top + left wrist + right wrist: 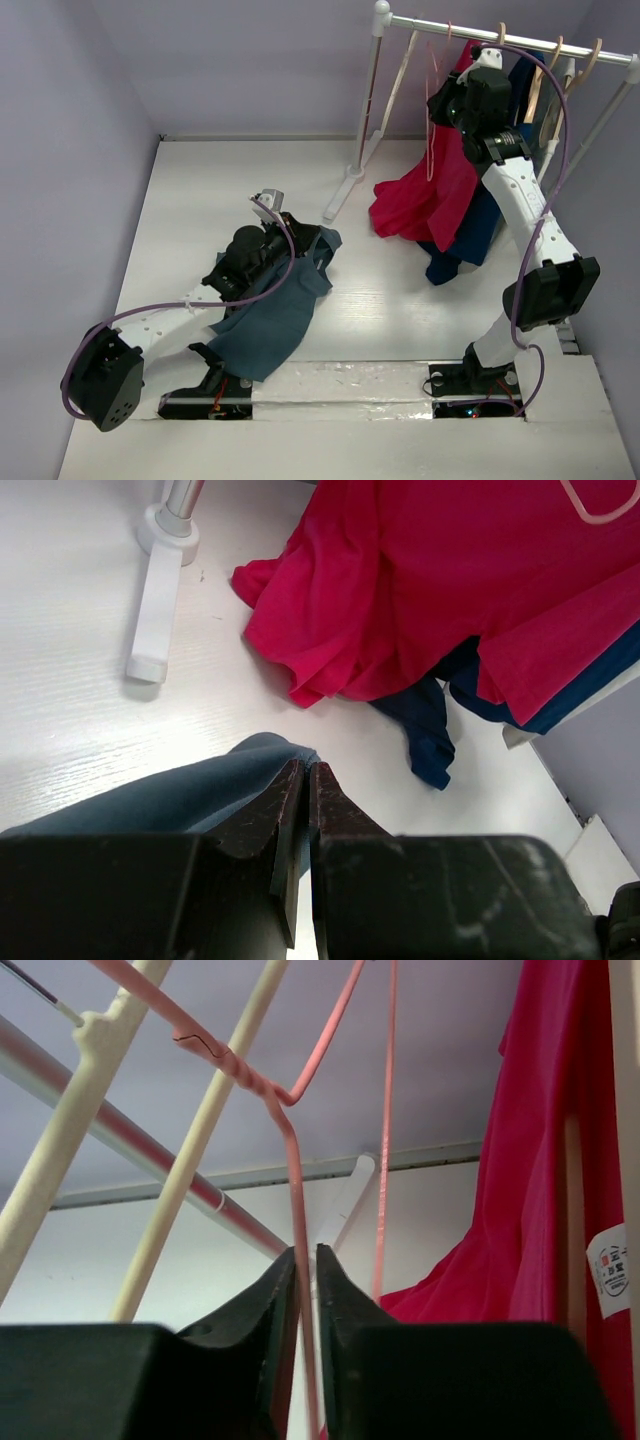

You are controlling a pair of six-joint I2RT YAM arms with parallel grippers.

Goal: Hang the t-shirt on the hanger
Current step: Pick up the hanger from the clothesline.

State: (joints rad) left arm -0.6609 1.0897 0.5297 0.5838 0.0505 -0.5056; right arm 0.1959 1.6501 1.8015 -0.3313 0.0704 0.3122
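Observation:
The slate-blue t-shirt (272,318) lies crumpled on the white table under my left arm. My left gripper (300,240) is shut on a fold of it, low over the table. The left wrist view shows the jaws (307,768) pinching the t-shirt's edge (180,795). The thin pale-pink hanger (432,110) hangs on the rack rail. My right gripper (447,100) is raised at the rack and shut on it. In the right wrist view the fingers (306,1252) clamp one pink rod of the hanger (290,1150).
A white clothes rack (500,35) stands at the back right, its foot (345,190) on the table. A red t-shirt (425,195) and a navy t-shirt (470,235) hang down to the table. A cream hanger (400,80) and wooden hangers (545,85) share the rail.

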